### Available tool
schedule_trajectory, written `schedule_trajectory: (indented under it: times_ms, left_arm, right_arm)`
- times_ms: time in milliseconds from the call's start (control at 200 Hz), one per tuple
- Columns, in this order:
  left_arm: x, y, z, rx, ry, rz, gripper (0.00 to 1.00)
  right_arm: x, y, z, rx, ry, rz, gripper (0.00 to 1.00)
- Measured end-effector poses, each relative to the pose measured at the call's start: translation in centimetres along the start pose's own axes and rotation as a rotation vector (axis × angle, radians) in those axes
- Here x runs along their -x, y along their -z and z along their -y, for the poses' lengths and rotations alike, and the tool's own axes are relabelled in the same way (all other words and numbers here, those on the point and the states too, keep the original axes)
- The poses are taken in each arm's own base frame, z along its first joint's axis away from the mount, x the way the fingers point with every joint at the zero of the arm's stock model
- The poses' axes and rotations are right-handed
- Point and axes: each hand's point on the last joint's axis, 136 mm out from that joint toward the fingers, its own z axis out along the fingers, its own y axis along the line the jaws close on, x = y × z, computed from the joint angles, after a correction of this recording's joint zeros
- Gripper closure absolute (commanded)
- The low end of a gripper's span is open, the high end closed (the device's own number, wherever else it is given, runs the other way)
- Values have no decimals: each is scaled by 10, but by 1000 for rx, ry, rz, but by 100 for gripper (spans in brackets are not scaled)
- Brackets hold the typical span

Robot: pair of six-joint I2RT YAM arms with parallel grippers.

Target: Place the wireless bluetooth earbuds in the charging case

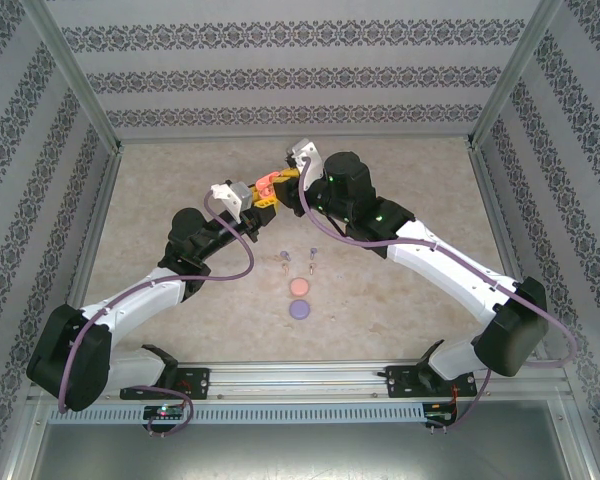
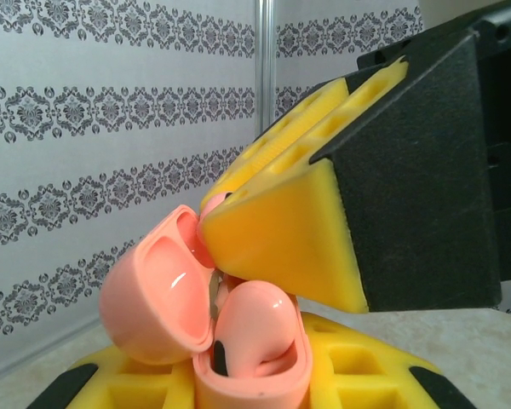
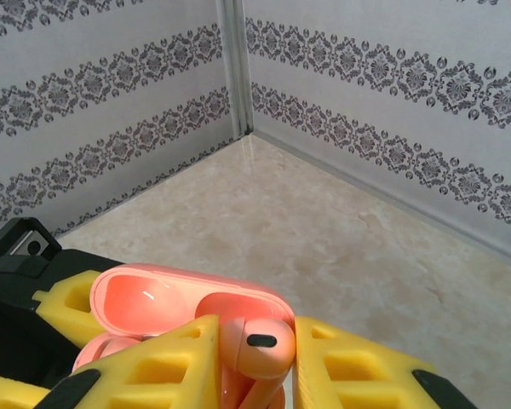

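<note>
Left pincer (image 2: 247, 388) clamps the charging case (image 2: 149, 298); right pincer (image 3: 260, 368) pinches an earbud (image 3: 257, 339) (tilted, it could jam).

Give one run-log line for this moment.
left jaws: shut on open coral case | right jaws: shut on coral earbud | stage: earbud at case opening

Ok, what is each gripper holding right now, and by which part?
Left gripper clamps the open salmon case by its lower body, lid free. Right gripper pinches a salmon earbud by its head, stem pointing down.
</note>
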Motion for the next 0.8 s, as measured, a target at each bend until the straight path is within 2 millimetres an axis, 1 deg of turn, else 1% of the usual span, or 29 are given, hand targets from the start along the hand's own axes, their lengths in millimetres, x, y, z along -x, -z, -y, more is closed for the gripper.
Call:
schedule_trajectory:
  times_ms: [340,595,724,804]
  left_arm:
    - [-1,0,1,-4,1,-4,100]
    - [-4,0,1,-13,0,-16,100]
    - [-5,0,2,-20,-10,-18,100]
    - [-5,0,2,-22,-11,-18,100]
  right_arm:
    - [-2,0,-2,20,54,-6,75]
    - [-5,1,-3,34,55,-21,75]
    - [-6,1,-3,38,57,-23,74]
    - [-6,1,-3,38,57,-23,72]
